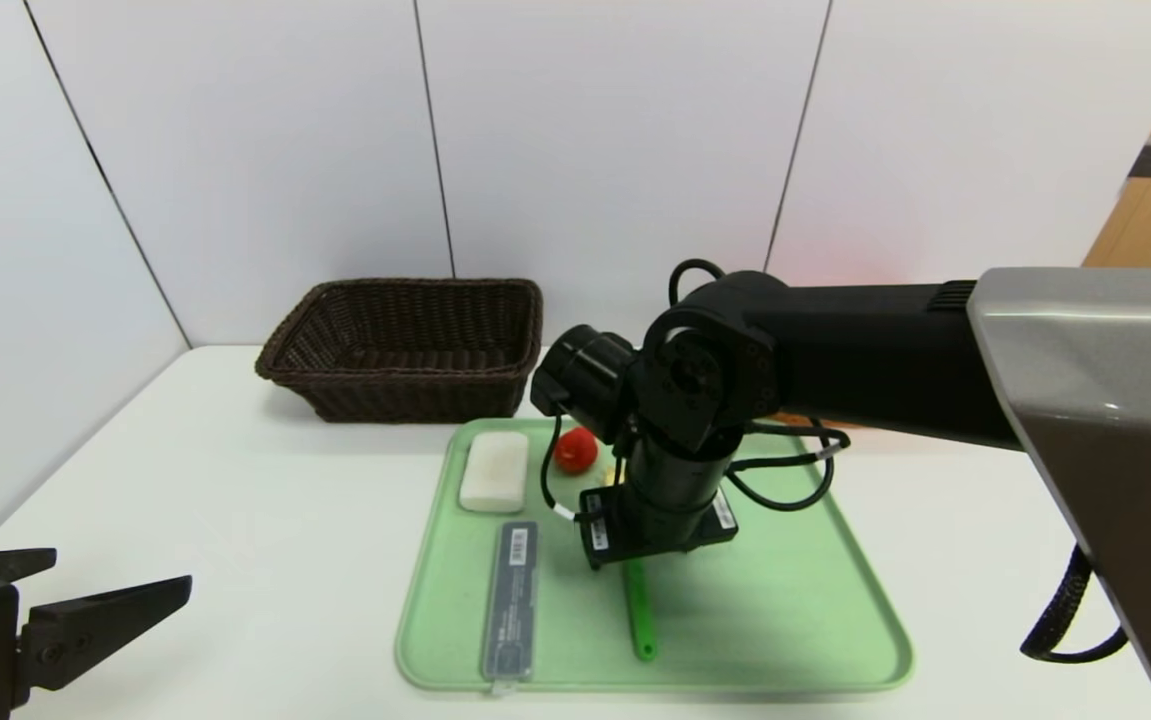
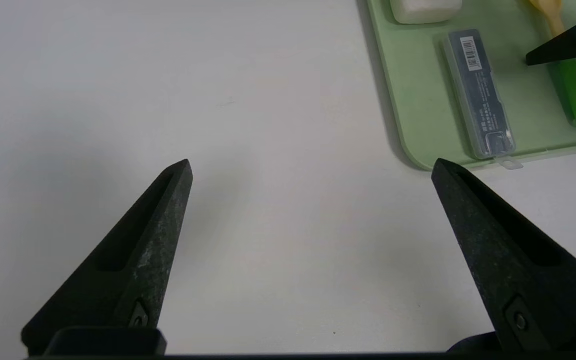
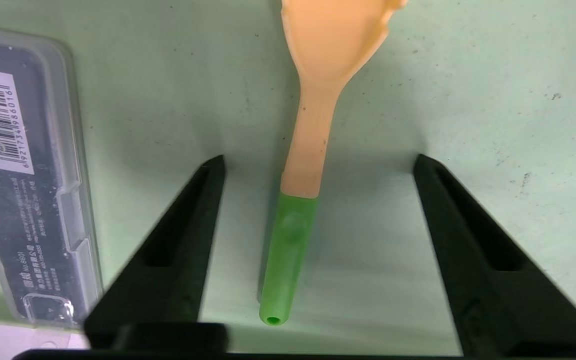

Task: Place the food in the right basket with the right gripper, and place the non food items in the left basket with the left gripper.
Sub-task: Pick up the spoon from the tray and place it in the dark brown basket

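Right claw [image 3: 318,160] open astride fork [image 3: 303,165]; left claw [image 2: 313,167] open, parked; grey case [image 3: 22,195] barcode 6921734986016.

The white block [image 1: 494,470], the grey case [image 1: 512,598] and the fork [image 3: 302,165] with green handle lie flat on the green tray [image 1: 785,620], near a small red fruit [image 1: 575,449]. The dark basket [image 1: 405,347] stands behind.
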